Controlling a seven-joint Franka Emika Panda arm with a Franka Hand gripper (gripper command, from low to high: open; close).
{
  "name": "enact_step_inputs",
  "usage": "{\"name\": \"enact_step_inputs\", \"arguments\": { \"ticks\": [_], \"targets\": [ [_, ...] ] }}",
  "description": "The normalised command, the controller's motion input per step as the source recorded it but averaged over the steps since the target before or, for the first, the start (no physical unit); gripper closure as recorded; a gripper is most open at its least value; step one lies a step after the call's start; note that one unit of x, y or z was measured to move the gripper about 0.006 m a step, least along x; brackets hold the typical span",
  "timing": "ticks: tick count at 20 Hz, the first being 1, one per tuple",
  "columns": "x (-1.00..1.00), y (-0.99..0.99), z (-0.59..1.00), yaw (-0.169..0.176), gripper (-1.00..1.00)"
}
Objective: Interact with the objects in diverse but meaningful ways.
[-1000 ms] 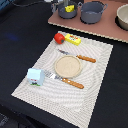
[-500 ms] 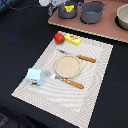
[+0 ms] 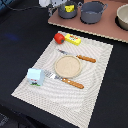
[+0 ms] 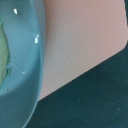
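A dark table [image 3: 20, 45] carries a striped beige placemat [image 3: 95, 95] and a far pinkish wooden board [image 3: 107, 31]. The grey pot holding yellow cheese [image 3: 68, 9] sits beneath the jaws; they are apart.

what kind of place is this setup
Probably a toy kitchen play table: a striped beige placemat holds a round wooden plate with toy cutlery, a red tomato, and grey pots sit on a pink board.

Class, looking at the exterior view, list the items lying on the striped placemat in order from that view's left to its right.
Milk carton → red tomato → round wooden plate → knife with the wooden handle. The fork and yellow box overlap these in position, so they are omitted.
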Motion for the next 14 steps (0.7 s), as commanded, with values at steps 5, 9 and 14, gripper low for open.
{"name": "enact_step_inputs", "arguments": {
  "ticks": [5, 9, 14],
  "targets": [
    [-0.17, 0.00, -0.19, -0.007, -1.00],
    [-0.17, 0.00, -0.18, -0.005, -1.00],
    [-0.18, 0.00, -0.24, -0.003, -1.00]
  ]
}}
